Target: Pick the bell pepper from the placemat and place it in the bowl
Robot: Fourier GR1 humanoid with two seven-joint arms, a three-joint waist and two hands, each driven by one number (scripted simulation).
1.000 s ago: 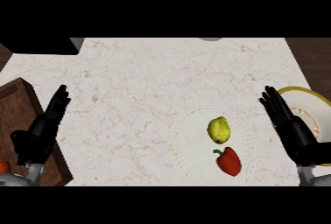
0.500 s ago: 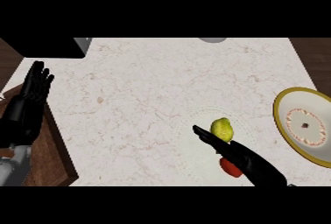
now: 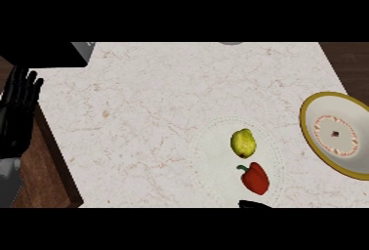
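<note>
Red bell pepper (image 3: pixel 254 178) on placemat (image 3: pixel 216 161), ungrasped; right hand (image 3: pixel 254 204) barely visible, fingers' state unclear. Approach from below, avoiding the yellow fruit (image 3: pixel 243 143).

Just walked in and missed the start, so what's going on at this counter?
Nothing is being held right now. A red bell pepper lies on a pale round placemat beside a yellow-green fruit, neither touched. The bowl with the yellow rim sits at the counter's right edge, apart from the placemat. The left robot hand rests open at the left edge. Only a dark tip of the right robot hand shows at the bottom, just below the pepper.
</note>
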